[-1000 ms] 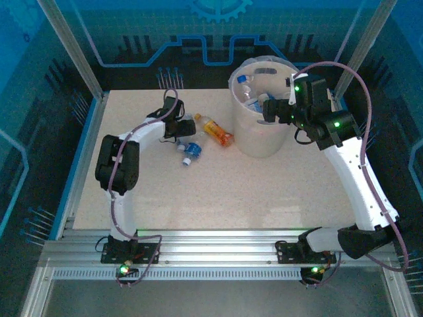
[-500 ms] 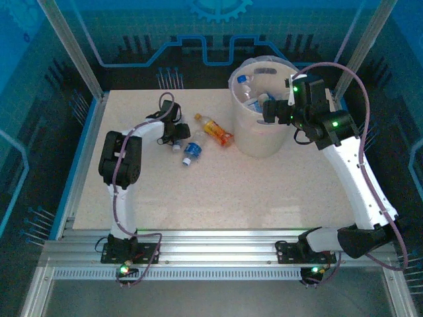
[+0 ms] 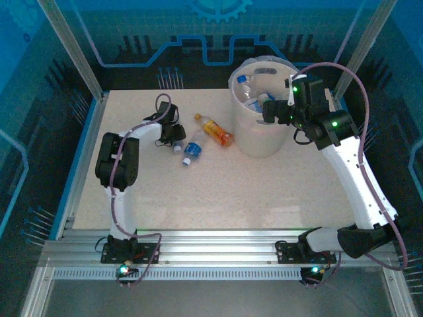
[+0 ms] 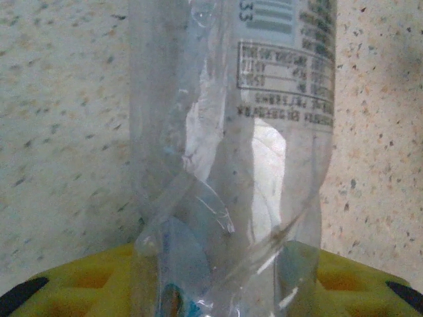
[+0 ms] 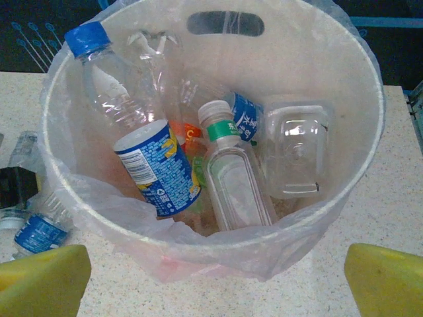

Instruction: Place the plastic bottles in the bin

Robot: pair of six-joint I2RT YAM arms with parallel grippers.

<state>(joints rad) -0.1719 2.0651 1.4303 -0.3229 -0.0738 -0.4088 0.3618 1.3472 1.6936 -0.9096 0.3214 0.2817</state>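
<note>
Left of centre near the worktop's (image 3: 264,191) far edge, the left gripper (image 3: 173,137) pinches a crumpled clear bottle (image 4: 225,165), its printed label plain from the left wrist, its long axis running straight out between the yellow fingers (image 4: 86,290). Beside it lie a blue-labelled bottle (image 3: 192,148), cap toward the near edge, and an orange bottle (image 3: 216,131), cap far-left. Over the bin (image 5: 330,218), right of centre, the right gripper (image 5: 213,277) hangs jaws spread above bottles (image 5: 158,172) piled inside.

Top and bottom of clear bottle (image 4: 225,165) cut off, label print blurred, blue-labelled bottle (image 5: 36,232) partly hidden behind bin (image 5: 317,59)
</note>
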